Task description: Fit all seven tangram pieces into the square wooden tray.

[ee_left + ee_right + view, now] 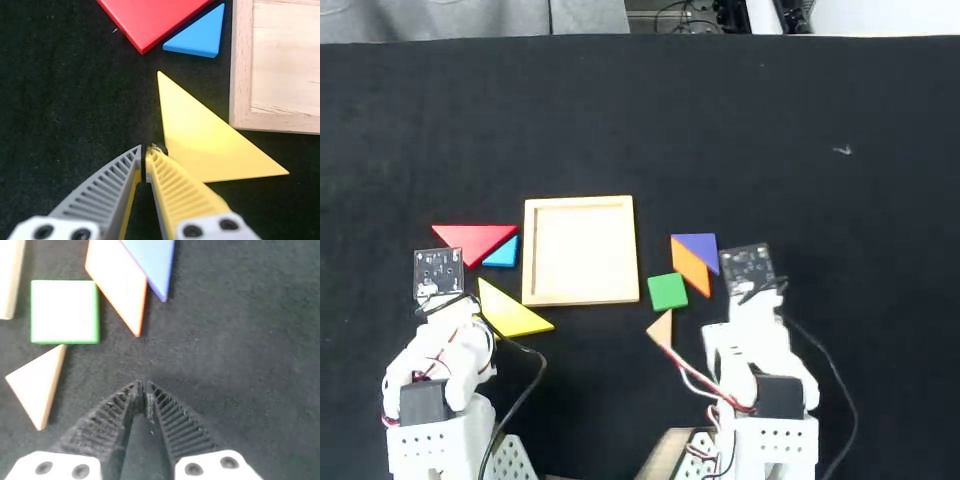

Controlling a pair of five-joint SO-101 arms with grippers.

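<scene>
Square wooden tray (580, 203) at frame centre on the black bench (820, 200), holding nothing; seven pieces outside it, one of each. Left of tray: red triangle (470, 239), light-blue triangle (504, 253), yellow triangle (510, 312); right: green square (667, 291), orange parallelogram (691, 268), dark-blue triangle (698, 244), tan triangle (662, 327). Left fingers (167, 172) pressed together, empty, tips just at the yellow triangle's edge, long side slanting toward lower right; right fingers (172, 417) likewise closed, empty, beside the right-hand group.

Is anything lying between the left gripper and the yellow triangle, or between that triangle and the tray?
Nothing visible. The left gripper, fingers shut, sits at the edge of the yellow triangle, which lies beside a corner of the wooden tray. The blue triangle and red triangle lie off both paths.
</scene>
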